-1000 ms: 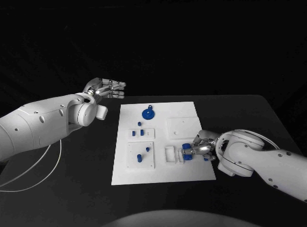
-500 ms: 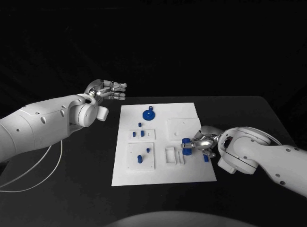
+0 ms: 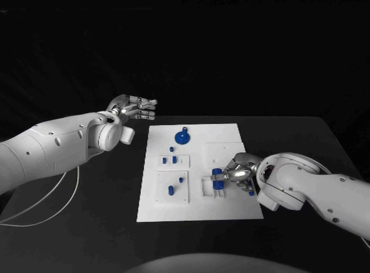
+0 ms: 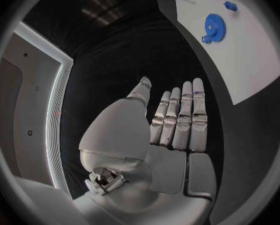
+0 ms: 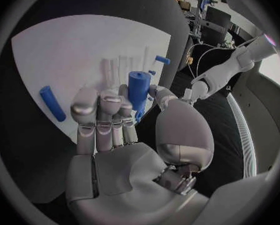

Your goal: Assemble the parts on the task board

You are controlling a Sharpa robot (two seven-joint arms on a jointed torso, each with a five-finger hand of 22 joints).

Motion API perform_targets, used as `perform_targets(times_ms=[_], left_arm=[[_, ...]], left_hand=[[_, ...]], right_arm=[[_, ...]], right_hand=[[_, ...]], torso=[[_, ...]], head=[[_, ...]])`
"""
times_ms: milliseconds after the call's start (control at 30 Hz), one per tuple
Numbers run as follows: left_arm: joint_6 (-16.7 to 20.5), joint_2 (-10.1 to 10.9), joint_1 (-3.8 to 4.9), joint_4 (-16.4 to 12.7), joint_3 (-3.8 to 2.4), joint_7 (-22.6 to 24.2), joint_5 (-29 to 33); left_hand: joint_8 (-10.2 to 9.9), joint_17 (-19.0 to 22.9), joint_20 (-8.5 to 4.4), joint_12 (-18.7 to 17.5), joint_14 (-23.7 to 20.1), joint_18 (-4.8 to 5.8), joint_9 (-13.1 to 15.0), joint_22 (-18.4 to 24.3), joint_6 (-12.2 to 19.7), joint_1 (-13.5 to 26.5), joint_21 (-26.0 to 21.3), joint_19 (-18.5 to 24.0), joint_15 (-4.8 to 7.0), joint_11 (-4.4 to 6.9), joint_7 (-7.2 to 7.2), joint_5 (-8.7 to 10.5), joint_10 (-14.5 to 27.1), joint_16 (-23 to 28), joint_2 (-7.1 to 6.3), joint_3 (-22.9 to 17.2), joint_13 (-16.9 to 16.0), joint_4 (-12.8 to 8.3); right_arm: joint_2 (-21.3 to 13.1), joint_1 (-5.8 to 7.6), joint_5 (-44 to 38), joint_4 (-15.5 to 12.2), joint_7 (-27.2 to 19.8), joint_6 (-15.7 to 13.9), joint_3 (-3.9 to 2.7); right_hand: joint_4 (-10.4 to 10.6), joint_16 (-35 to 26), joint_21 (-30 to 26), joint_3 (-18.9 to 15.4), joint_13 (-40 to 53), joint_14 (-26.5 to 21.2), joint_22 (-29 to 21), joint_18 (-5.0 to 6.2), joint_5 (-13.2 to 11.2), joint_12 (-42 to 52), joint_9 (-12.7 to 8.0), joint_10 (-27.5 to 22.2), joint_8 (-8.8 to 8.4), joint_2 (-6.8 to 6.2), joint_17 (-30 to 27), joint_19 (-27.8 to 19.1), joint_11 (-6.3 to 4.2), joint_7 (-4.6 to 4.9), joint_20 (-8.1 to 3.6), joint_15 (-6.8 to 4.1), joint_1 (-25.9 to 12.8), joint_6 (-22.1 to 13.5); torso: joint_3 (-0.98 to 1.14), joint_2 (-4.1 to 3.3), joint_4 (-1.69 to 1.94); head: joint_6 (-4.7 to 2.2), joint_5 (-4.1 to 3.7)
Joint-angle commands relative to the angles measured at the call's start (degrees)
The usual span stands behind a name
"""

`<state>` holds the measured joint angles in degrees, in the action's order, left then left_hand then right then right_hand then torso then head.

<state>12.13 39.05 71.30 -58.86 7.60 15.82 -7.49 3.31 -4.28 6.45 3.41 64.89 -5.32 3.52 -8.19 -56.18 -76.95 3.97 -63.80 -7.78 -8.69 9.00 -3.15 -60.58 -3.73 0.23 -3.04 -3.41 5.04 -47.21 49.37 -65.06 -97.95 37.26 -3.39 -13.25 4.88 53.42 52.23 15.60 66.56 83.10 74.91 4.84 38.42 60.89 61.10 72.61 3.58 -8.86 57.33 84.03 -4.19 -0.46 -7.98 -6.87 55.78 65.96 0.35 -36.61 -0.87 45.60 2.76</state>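
In the head view, the right hand [image 3: 234, 175] is in the lower right part of the frame, over the right side of the white task board [image 3: 234, 209]. Its fingers are curled around a blue cylinder [image 3: 218, 176], and the hand holds it above a white slotted block [image 3: 211, 186] on the board. The right wrist view makes this grip clearer: the blue cylinder [image 5: 137, 89] stands upright between the thumb and the fingertips [image 5: 108, 99], and its flat round top is visible. This view shows also a blue rod [image 5: 52, 103] that lies flat on the board, beside the hand; in the head view a small blue piece [image 3: 251, 192] shows close by the same hand, partly hidden by the arm.

More to the left on the board, in the head view, a square white plate [image 3: 172, 186] carries small blue pegs [image 3: 179, 180], and a smaller plate [image 3: 173, 161] above it carries two more. I cannot tell whether they stand in holes or only lie there.

At the far edge of the board is a blue gear [image 3: 183, 137] with a little blue piece just above it. The left wrist view shows the gear [image 4: 215, 27] with its teeth, which the head view does not.

Farthest, in the upper left of the head view, the left hand [image 3: 136, 108] is raised above the black table [image 3: 103, 216], beyond the board's far left corner. It holds nothing. The left wrist view shows the fingers [image 4: 180, 119] straight and pressed side by side, with the thumb apart from them.
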Motion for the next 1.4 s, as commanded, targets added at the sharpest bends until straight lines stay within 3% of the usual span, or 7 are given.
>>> perform_targets(times_ms=[33,500,1100,1167,1267,1367,1400], left_arm=[[-0.93,-0.18,0.04,-0.04,-0.04,0.10,-0.25],[-0.62,-0.33,0.04,0.11,-0.04,-0.39,-0.48],[-0.51,-0.53,0.06,0.16,-0.04,-1.27,-0.79],[-0.50,-0.53,0.06,0.16,-0.04,-1.33,-0.82],[-0.51,-0.52,0.06,0.15,-0.04,-1.41,-0.84],[-0.51,-0.52,0.06,0.16,-0.04,-1.46,-0.85],[-0.51,-0.51,0.06,0.16,-0.04,-1.47,-0.85]], left_hand=[[0.26,0.01,0.36,0.03,-0.42,-0.30,0.03,0.05,0.34,0.34,0.24,-0.18,0.07,-0.05,-0.02,0.17,0.51,0.24,-0.13,-0.15,-0.05,0.32],[0.26,0.02,0.37,0.02,-0.46,-0.30,0.03,0.59,0.52,0.43,0.28,-0.25,0.06,-0.06,0.01,0.19,0.58,0.24,-0.09,-0.07,-0.05,0.39],[0.26,0.02,0.37,0.02,-0.47,-0.29,0.03,0.92,0.34,0.46,0.32,-0.32,0.06,-0.06,-0.01,0.19,0.55,0.24,-0.20,-0.08,-0.05,0.53],[0.26,0.02,0.37,0.02,-0.47,-0.29,0.03,0.92,0.34,0.46,0.32,-0.32,0.06,-0.06,-0.01,0.19,0.55,0.24,-0.20,-0.08,-0.05,0.53],[0.26,0.02,0.37,0.02,-0.47,-0.29,0.03,0.92,0.34,0.46,0.32,-0.32,0.06,-0.06,-0.01,0.19,0.55,0.24,-0.20,-0.08,-0.05,0.53],[0.26,0.02,0.37,0.02,-0.47,-0.29,0.03,0.92,0.34,0.46,0.32,-0.32,0.06,-0.06,-0.01,0.19,0.55,0.24,-0.20,-0.08,-0.05,0.53],[0.25,0.02,0.37,0.02,-0.48,-0.29,0.03,0.98,0.42,0.45,0.32,-0.33,0.05,-0.06,0.00,0.19,0.57,0.23,-0.25,-0.11,-0.05,0.58]], right_arm=[[0.72,0.08,-4.93,0.41,0.04,2.44,0.63],[3.00,0.32,-8.46,1.85,0.05,2.43,2.90],[4.34,0.33,-9.90,2.62,-0.14,0.15,3.29],[4.43,0.33,-10.19,2.79,-0.12,-0.10,3.31],[4.62,0.33,-10.74,3.04,-0.10,-0.51,3.34],[4.77,0.33,-11.02,3.16,-0.12,-0.72,3.39],[4.79,0.33,-11.04,3.17,-0.13,-0.76,3.41]], right_hand=[[-10.82,-0.05,-0.28,10.65,0.04,-0.01,4.41,-0.84,0.29,-0.14,0.01,0.18,0.14,0.56,0.08,3.51,-0.01,-0.28,-0.19,-0.19,0.52,0.68],[-10.79,-0.17,-0.27,10.37,0.01,-0.04,4.44,-0.91,0.80,-0.16,0.19,0.31,0.17,0.59,0.04,3.52,-0.08,-0.39,-0.23,-0.23,0.55,0.97],[-9.47,-0.37,-0.61,9.63,0.03,-0.04,4.30,-0.79,-1.48,-0.18,0.11,0.25,0.10,0.14,-0.10,3.52,-0.08,-0.41,-0.27,-0.25,-0.14,1.13],[-8.34,-0.45,-0.63,8.74,0.06,-0.02,4.27,-0.76,-6.08,-0.12,-0.14,0.28,0.05,0.01,-0.17,3.53,-0.02,-0.35,-0.22,-0.18,-0.65,1.18],[-4.95,-0.54,-0.63,6.48,0.07,0.02,4.22,-0.72,-21.03,-0.04,-0.48,0.39,0.06,-0.23,-0.24,3.55,0.18,-0.10,-0.13,-0.02,-0.86,1.50],[1.23,-0.59,-0.65,5.60,0.05,0.04,4.17,-0.59,-34.60,0.01,-0.28,0.41,0.16,-1.99,-0.29,3.55,0.53,0.26,0.09,0.18,0.07,1.94],[3.52,-0.57,-0.60,5.35,0.00,0.05,4.16,-0.54,-35.33,-0.01,-0.06,0.38,0.18,-2.86,-0.28,3.55,0.64,0.32,0.16,0.22,0.57,2.01]], torso=[[0.03,0.01,-0.06],[0.16,-0.04,-0.15],[0.10,0.00,-0.10],[0.12,0.01,-0.09],[0.09,0.01,-0.12],[0.09,-0.01,-0.12],[0.09,-0.01,-0.12]], head=[[0.00,0.32],[-0.26,1.59],[-0.35,2.15],[-0.33,2.19],[-0.33,2.08],[-0.39,2.09],[-0.39,2.09]])
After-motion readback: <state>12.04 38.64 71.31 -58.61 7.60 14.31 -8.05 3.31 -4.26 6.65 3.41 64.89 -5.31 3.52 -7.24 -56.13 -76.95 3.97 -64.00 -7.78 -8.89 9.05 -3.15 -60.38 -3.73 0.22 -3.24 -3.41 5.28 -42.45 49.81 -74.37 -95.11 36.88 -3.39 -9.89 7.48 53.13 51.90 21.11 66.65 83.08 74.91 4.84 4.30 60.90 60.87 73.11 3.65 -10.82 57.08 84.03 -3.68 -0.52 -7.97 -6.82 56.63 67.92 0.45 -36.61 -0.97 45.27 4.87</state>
